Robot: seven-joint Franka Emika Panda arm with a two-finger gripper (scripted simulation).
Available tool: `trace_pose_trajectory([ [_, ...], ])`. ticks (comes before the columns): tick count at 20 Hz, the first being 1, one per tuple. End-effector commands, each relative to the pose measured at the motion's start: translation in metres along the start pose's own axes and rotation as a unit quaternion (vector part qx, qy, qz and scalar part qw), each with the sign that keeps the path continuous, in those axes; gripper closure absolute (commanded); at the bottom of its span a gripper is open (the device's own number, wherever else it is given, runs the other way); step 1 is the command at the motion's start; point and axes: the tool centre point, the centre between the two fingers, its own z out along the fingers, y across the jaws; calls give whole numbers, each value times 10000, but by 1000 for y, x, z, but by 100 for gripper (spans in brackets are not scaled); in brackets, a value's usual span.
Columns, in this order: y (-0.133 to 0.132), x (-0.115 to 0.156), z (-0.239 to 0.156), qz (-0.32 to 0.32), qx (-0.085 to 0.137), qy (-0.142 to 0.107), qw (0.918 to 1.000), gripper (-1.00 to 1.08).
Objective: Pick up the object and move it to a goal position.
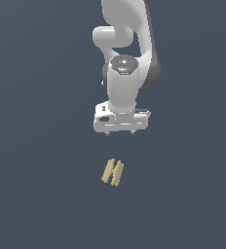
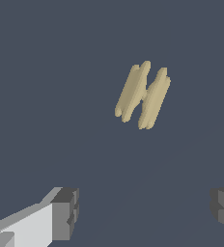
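- Arm (image 1: 127, 44): glossy white rounded links, dark grey joint bands.
- Wrist cap: grey disc, small red dots.
- Gripper (image 1: 120, 133): white boxy body; fingers (image 2: 65, 212) with dark grey ridged pads.

White jointed arm (image 1: 127, 48) reaching down from upper centre of the exterior frame; white hand (image 1: 120, 132) pointing straight down, dark-tipped fingers (image 2: 65, 212) spread wide, gripping nothing.

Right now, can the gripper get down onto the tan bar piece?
Probably yes. The gripper is open and apart from the tan bar piece, which lies alone on the bare surface; nothing stands between them.
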Motion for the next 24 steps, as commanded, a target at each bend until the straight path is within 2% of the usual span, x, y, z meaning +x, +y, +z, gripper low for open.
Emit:
trace_pose_trajectory([
  [1,0,0,0,0,0,0,10000,-92],
  [11,10,3,-4,-96,-192,45,9998,-92],
  [17,10,4,-3,-66,-183,41,9998,-92],
  [24,13,19,8,185,-161,23,9997,-92],
])
